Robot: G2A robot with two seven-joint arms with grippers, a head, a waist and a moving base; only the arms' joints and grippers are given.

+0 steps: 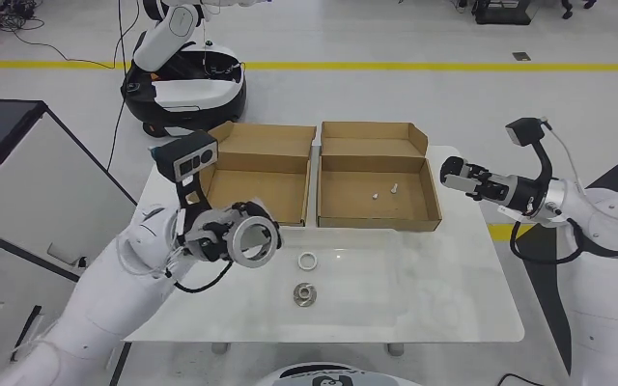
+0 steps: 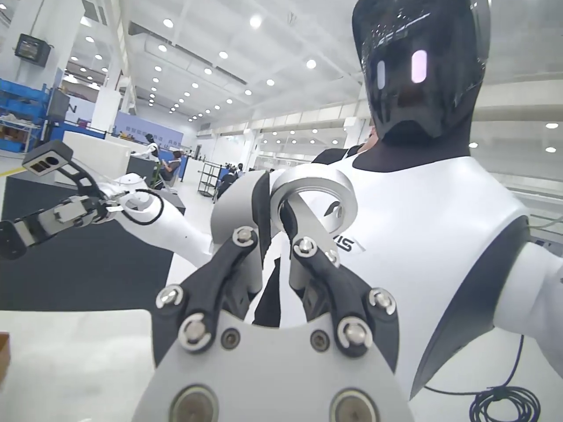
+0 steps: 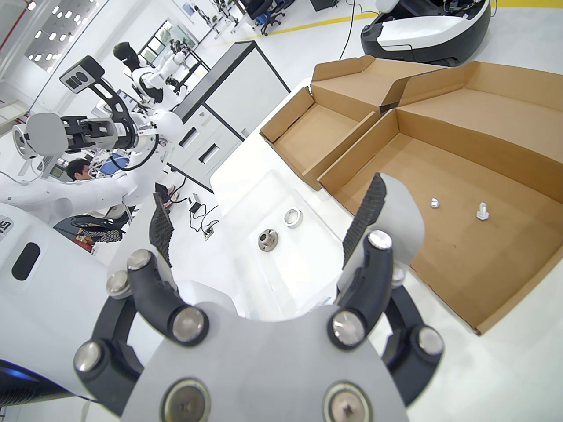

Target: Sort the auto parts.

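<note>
Gripping a large metal ring [image 2: 316, 186] in the left tool [image 2: 275, 215], above the bench [image 1: 415, 280]. Right tool [image 1: 447, 175] wide open, empty. Out on the bench: small ring [image 1: 308, 261], flanged hub [image 1: 304, 294]. Two bolts [image 1: 375, 196] in the right box [image 1: 379, 220].

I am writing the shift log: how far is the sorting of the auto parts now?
Done: two small fasteners lie in the right box. In hand: the left gripper holds a large metal ring near the left box. Left: a small ring and a flanged part wait on the table. The right gripper is open and empty.
</note>
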